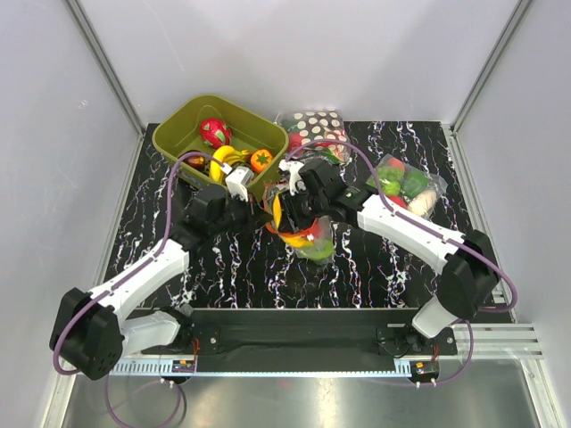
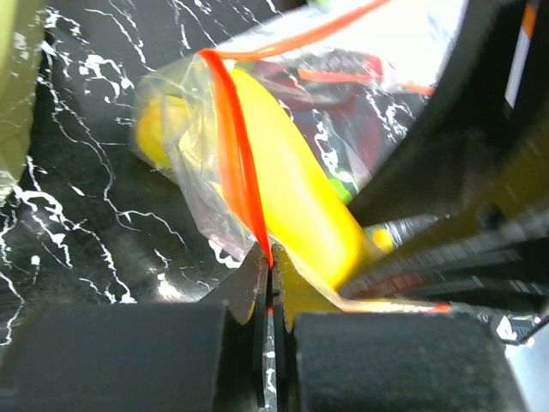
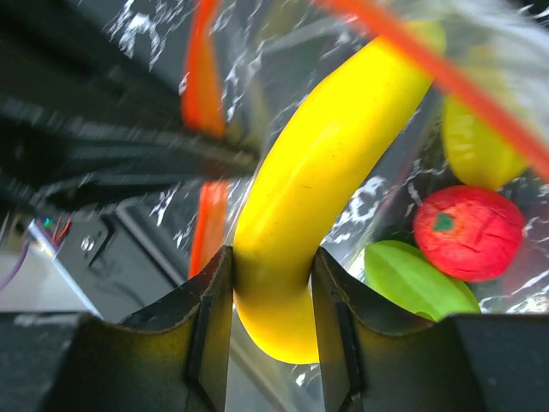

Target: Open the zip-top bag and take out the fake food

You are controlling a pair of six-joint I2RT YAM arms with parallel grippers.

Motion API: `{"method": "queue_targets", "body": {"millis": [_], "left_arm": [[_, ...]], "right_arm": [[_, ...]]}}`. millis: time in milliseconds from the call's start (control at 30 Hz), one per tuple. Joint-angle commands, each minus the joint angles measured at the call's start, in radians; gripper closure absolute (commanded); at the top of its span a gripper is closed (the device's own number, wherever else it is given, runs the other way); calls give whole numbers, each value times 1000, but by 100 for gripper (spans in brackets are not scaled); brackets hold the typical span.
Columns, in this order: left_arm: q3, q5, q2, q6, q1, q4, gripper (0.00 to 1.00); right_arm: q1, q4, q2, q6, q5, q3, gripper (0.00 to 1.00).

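Observation:
The clear zip-top bag [image 1: 308,234] with an orange-red zip strip [image 2: 236,154] lies at the mat's centre, its mouth open. My left gripper [image 2: 273,257] is shut on the bag's zip edge. My right gripper [image 3: 273,283] reaches into the bag's mouth and is shut on the yellow banana [image 3: 330,163]. Inside the bag I see a red round fruit [image 3: 467,230], a green piece [image 3: 416,279] and a yellow lemon-like piece [image 3: 476,142]. In the top view both grippers meet over the bag, left gripper [image 1: 254,207] and right gripper [image 1: 293,207].
An olive-green bin [image 1: 178,125] at the back left holds a dragon fruit toy [image 1: 214,132], a banana and an orange piece. A polka-dot bag [image 1: 314,125] lies behind centre. A bag of green and red vegetables [image 1: 406,183] lies at the right.

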Motion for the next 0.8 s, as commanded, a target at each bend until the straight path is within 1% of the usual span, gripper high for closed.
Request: {"method": "queue_targets", "body": {"millis": [0,100,167,333,433,567,600,767], "left_arm": [[80,-60,18,21,4,11,100],[106,-74,32,29,12,9,100],[119,-74,55,35,24,2,100],[106,-25,78,21,36,20,100],[83,4,78,4,38,52,100],[70,19,78,1,36,57,100],[63,42,74,0,35,75,100],[60,81,78,-8,24,103,100]], "right_arm": [[-2,-58,-63,-55,-129,23,75],[-2,-72,-75,-75,-165,-1,77],[-2,-60,-104,-87,-185,-31,77],[-2,-3,-176,-98,-142,-63,77],[-2,73,-216,-89,-107,-81,78],[-2,246,-267,-72,-90,-112,77],[-2,297,-270,-67,-82,-118,77],[-2,435,-250,-44,-67,-130,78]]}}
